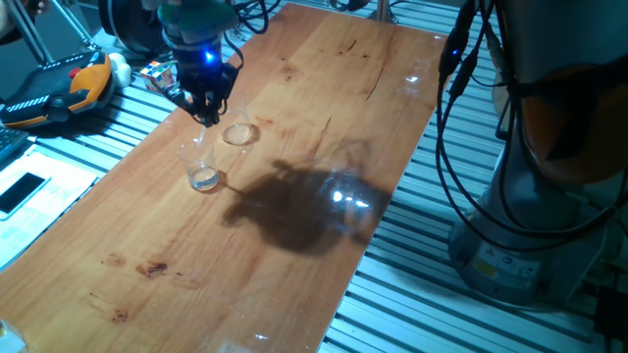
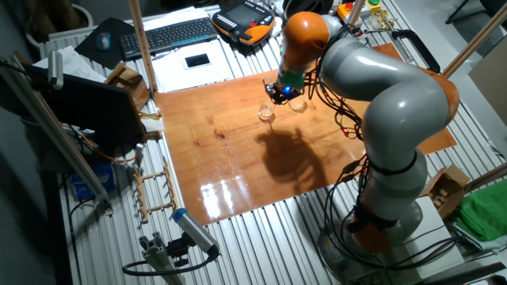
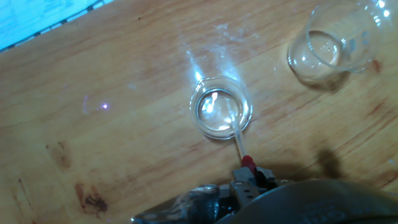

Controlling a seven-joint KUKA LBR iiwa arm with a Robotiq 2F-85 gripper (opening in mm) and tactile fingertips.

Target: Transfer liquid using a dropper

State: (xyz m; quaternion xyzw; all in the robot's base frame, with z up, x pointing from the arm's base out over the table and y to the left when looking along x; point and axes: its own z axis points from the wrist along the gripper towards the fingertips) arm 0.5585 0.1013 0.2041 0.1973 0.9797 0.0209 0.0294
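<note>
In one fixed view we see our gripper [image 1: 207, 110] hanging just above the glass beaker [image 1: 238, 133], with the clear tumbler [image 1: 203, 169] near it on the table [image 1: 324, 88], whose far-left edge lies close by while open wood stretches right. In the other fixed view both vessels sit small beneath the arm, well in from the table's edges. In the hand view we are grasping the dropper [image 3: 239, 138] at its red end, tip inside the beaker where the liquid [image 3: 214, 107] glints; we should keep it upright, centred, and lift straight before crossing to the tumbler.
</note>
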